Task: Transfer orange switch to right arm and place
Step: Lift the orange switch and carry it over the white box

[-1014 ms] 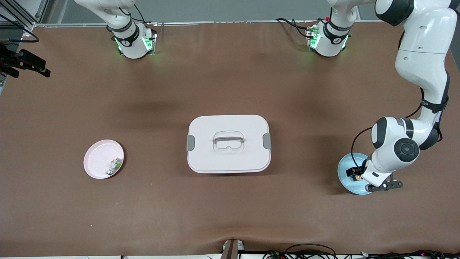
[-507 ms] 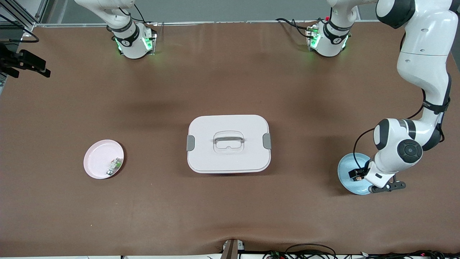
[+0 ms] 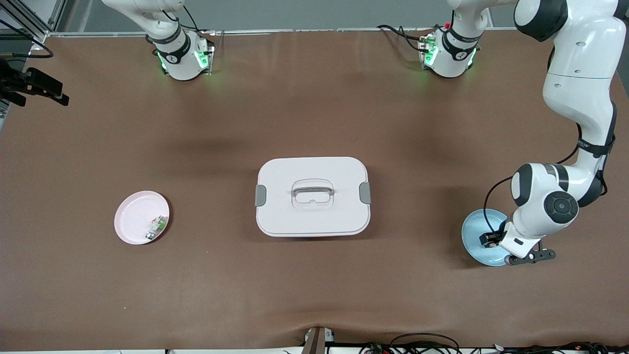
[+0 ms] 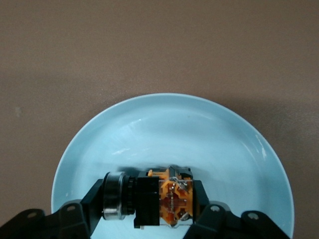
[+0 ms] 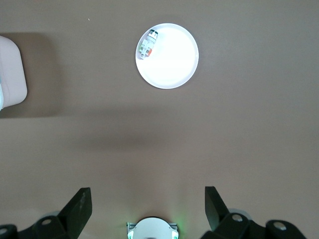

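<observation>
Left hand [image 4: 149, 211] clamped on tiny black-and-orange switch [image 4: 162, 201] in pale blue round plate [image 3: 474, 228], left arm's end of brown worktop [image 3: 314, 275] | right hand [image 5: 147, 206] spread wide, waiting high over worktop

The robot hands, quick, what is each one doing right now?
Left hand: closed on the orange switch, down in the blue plate.
Right hand: open, holding nothing, up over the table, waiting.

From my right wrist camera I see the brown table [image 5: 239, 134], a pale round plate [image 5: 172, 59] with a small greenish-white part [image 5: 148, 44] by its rim, a white box corner [image 5: 11, 72], and my right gripper [image 5: 148, 206] spread wide
</observation>
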Robot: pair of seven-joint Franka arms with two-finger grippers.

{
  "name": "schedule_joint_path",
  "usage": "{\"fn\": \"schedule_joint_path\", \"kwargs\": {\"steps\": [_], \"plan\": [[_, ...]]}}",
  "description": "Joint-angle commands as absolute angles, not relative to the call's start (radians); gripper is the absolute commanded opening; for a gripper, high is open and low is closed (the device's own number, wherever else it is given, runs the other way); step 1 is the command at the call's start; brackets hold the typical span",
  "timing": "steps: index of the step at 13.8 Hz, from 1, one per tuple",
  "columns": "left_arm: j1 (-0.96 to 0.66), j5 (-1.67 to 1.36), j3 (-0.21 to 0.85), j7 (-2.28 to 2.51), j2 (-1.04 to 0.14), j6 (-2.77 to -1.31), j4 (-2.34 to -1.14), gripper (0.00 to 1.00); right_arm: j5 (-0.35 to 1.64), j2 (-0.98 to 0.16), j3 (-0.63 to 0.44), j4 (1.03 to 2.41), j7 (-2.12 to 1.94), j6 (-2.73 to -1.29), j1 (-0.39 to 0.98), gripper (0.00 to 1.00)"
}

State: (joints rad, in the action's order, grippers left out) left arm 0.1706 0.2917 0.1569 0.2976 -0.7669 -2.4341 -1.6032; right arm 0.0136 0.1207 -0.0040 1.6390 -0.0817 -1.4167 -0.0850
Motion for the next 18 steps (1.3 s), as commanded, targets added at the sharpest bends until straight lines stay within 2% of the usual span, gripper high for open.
{"fn": "schedule_joint_path", "kwargs": {"steps": [1,3,9,14,18], "plan": [[0.179,0.296,0.173,0.293,-0.756,-2.434,-1.595,0.00,0.006,0.106,0.009,1.615,-0.069,-1.405,-0.100,1.00],[0.179,0.279,0.205,0.296,-0.707,-2.398,-1.606,0.00,0.008,0.107,0.008,1.615,-0.066,-1.402,-0.100,1.00],[0.195,0.108,0.339,0.298,-0.551,-2.157,-1.592,0.00,0.009,0.106,0.008,1.620,-0.067,-1.370,-0.164,1.00],[0.187,-0.234,0.412,0.413,-0.479,-2.103,-1.591,0.00,0.020,0.103,0.011,1.623,-0.067,-1.379,-0.153,1.00],[0.183,-0.259,0.555,0.732,-0.463,-2.103,-1.549,0.00,0.092,0.097,0.012,1.626,-0.067,-1.396,-0.138,1.00]]}}
